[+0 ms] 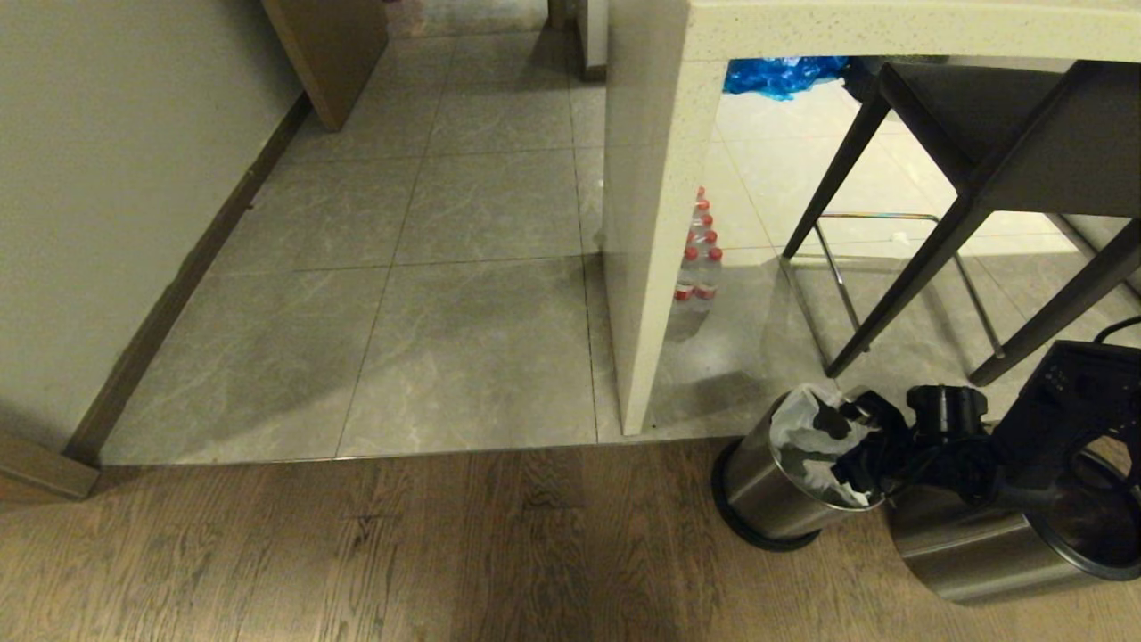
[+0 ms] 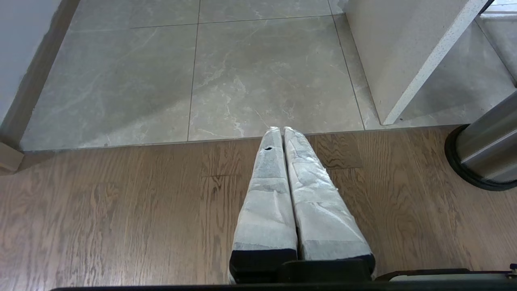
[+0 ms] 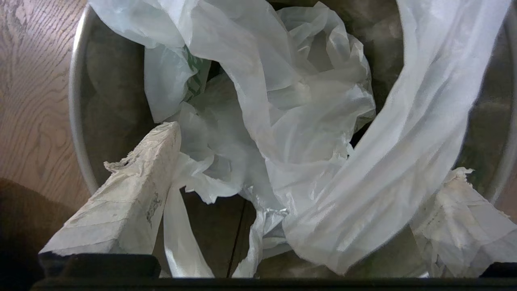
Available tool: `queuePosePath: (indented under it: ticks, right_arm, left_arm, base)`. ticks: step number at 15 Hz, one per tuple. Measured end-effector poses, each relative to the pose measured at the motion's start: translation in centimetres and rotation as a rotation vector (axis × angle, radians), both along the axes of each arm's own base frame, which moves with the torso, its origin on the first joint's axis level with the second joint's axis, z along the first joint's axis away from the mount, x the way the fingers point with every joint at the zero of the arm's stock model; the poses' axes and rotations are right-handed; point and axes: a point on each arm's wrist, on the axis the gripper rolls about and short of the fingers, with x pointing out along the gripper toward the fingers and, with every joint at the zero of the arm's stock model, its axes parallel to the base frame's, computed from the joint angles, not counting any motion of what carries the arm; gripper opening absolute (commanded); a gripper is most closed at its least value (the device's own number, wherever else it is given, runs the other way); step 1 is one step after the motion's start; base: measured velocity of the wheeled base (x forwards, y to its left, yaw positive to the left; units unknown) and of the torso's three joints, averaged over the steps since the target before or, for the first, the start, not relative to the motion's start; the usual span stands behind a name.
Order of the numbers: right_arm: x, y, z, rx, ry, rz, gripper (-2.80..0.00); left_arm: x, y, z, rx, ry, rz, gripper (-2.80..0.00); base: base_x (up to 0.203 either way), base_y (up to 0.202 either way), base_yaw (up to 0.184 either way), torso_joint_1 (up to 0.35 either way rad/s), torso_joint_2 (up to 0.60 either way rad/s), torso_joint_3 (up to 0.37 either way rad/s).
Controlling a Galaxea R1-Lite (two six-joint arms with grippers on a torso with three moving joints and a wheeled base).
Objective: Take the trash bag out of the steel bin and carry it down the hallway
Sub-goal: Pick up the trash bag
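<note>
The steel bin (image 1: 765, 486) stands on the wood floor at the lower right, just past the counter's end panel. The trash bag (image 1: 807, 435), thin, white and crumpled, fills its mouth. My right gripper (image 1: 851, 446) reaches into the bin from the right. In the right wrist view this right gripper (image 3: 313, 151) is open. Its taped fingers (image 3: 133, 194) straddle folds of the trash bag (image 3: 307, 121) inside the bin's rim (image 3: 76, 101). A green mark shows on the plastic. My left gripper (image 2: 281, 131) is shut and empty, parked over the wood floor. The hallway (image 1: 463, 267) with grey tiles runs ahead.
A second, larger steel bin (image 1: 998, 544) sits right of the first, under my right arm. A dark stool (image 1: 972, 178) stands beneath the cream counter (image 1: 660, 223). Water bottles (image 1: 698, 259) and a blue bag (image 1: 780, 73) lie behind. A wall with a baseboard (image 1: 178, 285) bounds the left.
</note>
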Motion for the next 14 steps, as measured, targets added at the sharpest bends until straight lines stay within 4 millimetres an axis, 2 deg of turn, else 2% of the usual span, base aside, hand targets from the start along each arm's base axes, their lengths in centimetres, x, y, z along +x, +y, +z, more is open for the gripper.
queuePosePath:
  ticks: [5, 9, 14]
  right_arm:
    - [-0.1, 0.1, -0.3, 0.001, 0.013, 0.002, 0.0]
    - [-0.7, 0.1, 0.2, -0.008, 0.031, 0.005, 0.0]
    - [-2.2, 0.3, 0.4, -0.029, 0.162, 0.011, 0.0]
  left_arm:
    - [0.0, 0.0, 0.0, 0.0, 0.0, 0.0, -2.8]
    - [0.0, 0.0, 0.0, 0.0, 0.0, 0.0, -2.8]
    - [0.0, 0.0, 0.0, 0.0, 0.0, 0.0, -2.8]
  base:
    - [0.0, 0.0, 0.0, 0.0, 0.0, 0.0]
    - [0.0, 0.0, 0.0, 0.0, 0.0, 0.0]
    - [0.0, 0.0, 0.0, 0.0, 0.0, 0.0]
